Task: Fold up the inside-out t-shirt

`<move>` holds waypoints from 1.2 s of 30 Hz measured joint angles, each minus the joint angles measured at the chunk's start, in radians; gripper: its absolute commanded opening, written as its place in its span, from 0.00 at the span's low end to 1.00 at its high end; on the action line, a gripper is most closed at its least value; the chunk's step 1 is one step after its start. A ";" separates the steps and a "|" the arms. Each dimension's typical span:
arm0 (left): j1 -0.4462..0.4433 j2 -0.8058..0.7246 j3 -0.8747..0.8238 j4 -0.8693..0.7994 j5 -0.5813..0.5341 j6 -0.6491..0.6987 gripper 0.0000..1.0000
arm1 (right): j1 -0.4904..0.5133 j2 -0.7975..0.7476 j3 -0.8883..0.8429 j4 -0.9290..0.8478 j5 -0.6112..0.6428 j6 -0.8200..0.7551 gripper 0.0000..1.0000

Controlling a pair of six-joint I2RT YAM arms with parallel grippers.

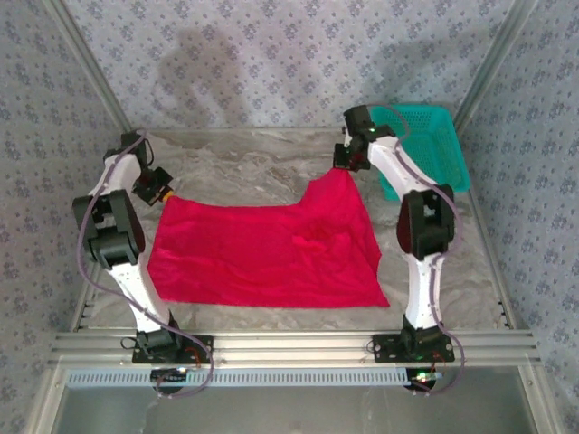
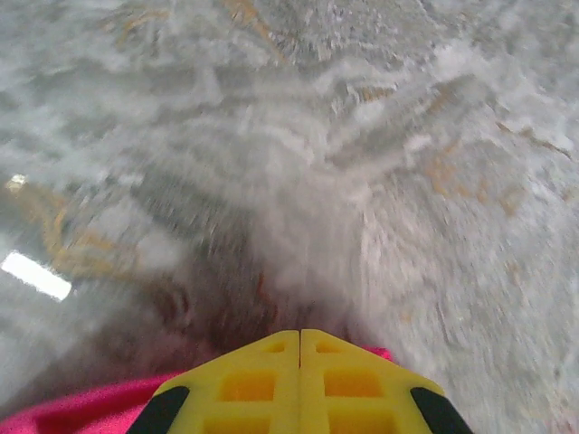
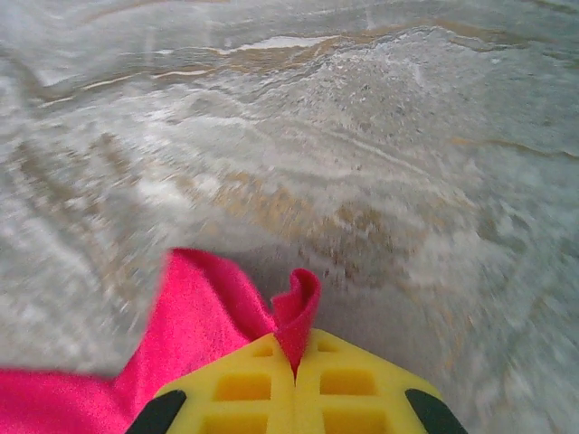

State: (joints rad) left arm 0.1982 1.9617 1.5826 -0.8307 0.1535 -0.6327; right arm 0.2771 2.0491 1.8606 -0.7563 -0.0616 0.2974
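The inside-out t-shirt is a bright red cloth spread flat across the middle of the marble table. My left gripper sits at its far left corner, fingers shut. In the left wrist view the yellow fingers meet, and red cloth comes out from under them on both sides. My right gripper holds the far right corner, which is drawn up into a peak. In the right wrist view a small fold of the shirt sticks out between the shut fingers of the gripper.
A teal mesh basket stands at the far right, just behind the right arm. Patterned walls close in the back and both sides. An aluminium rail runs along the near edge.
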 measured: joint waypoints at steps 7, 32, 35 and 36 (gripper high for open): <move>0.025 -0.189 -0.174 0.021 0.004 0.000 0.00 | 0.001 -0.356 -0.333 0.064 -0.052 0.001 0.00; 0.171 -0.517 -0.550 0.015 0.005 0.009 0.00 | -0.011 -1.037 -0.982 -0.018 -0.112 0.130 0.02; 0.190 -0.536 -0.578 0.011 0.003 0.009 0.00 | -0.011 -1.059 -1.029 -0.031 -0.117 0.150 0.02; 0.196 -0.541 -0.580 0.009 0.003 0.009 0.00 | -0.011 -1.064 -1.039 -0.036 -0.119 0.154 0.02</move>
State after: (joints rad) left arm 0.3943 1.4212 1.0023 -0.8219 0.1566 -0.6239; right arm 0.2657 0.9852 0.8219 -0.7925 -0.1806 0.4519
